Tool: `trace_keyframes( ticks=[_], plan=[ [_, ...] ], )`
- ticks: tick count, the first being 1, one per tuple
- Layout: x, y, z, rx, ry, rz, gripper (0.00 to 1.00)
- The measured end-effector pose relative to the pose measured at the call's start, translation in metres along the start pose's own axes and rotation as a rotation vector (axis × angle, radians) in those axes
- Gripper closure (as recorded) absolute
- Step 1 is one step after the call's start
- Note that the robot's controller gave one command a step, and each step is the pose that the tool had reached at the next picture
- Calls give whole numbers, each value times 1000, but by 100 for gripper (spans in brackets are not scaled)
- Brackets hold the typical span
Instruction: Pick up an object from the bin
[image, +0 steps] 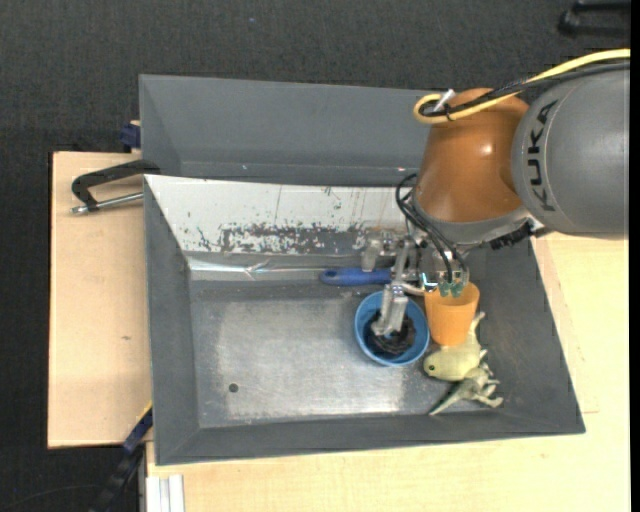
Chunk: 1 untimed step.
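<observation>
My gripper (390, 325) reaches down into a blue round cup (372, 337) that lies at the bin's right middle, its fingers inside the dark opening. An orange cup (452, 316) stands just right of the blue one, touching it. A yellow-green toy dinosaur (460, 372) lies in front of the orange cup near the right front corner. A blue-handled tool (345, 277) lies behind the blue cup along the back wall.
The arm with its orange cover hangs over the bin's right rear. The bin's left half shows bare grey floor.
</observation>
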<state>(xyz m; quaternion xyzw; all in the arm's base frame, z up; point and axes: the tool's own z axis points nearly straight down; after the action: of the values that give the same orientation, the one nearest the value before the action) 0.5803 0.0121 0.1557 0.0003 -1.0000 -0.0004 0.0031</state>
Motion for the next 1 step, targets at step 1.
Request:
trace_keyframes(
  ticks=[1],
  plan=[
    [12, -12, 86, -3, 3, -227, 0]
  ],
)
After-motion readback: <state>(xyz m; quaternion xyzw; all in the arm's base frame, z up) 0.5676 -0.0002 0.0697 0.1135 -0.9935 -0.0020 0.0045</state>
